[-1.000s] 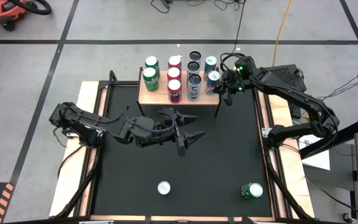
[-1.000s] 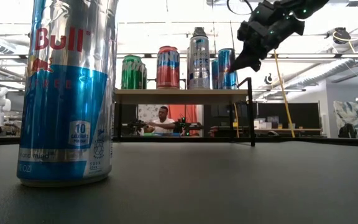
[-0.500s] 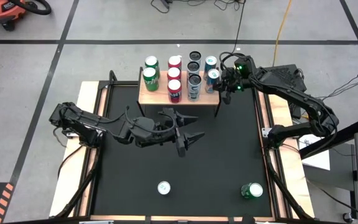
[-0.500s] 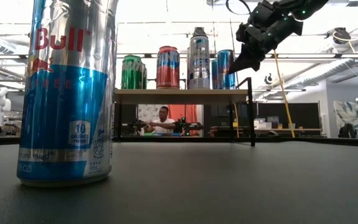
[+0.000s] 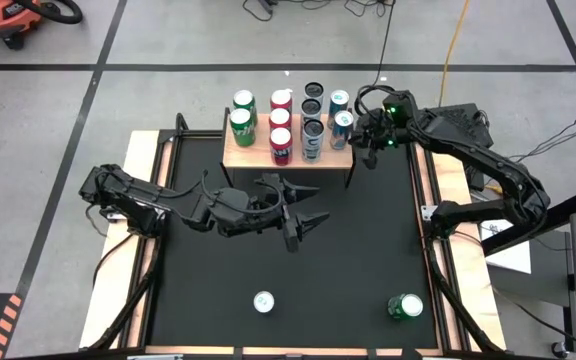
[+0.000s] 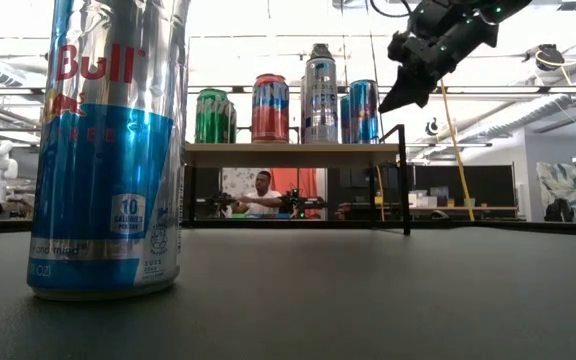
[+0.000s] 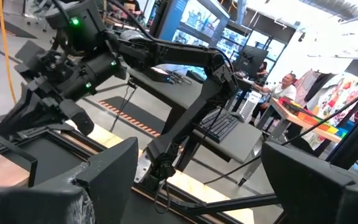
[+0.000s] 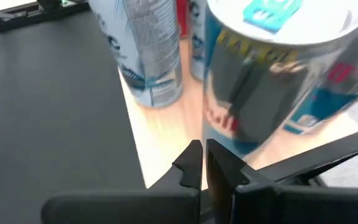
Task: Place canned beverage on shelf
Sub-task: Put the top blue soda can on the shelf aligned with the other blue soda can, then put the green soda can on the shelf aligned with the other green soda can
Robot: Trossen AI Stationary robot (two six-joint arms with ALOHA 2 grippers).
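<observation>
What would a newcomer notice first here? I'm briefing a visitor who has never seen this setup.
The cluster of cans on the shelf at the table's far edge, with the right gripper shut just off its right end. Then the Red Bull can looming in the low view, and the left gripper open mid-table.

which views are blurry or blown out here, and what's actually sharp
Right wrist view: the near blue and silver can is smeared, filling the picture's upper right. Low view: the ceiling behind the shelf is blown out white, while the close can reads sharp. High view: even light, crisp black table.
</observation>
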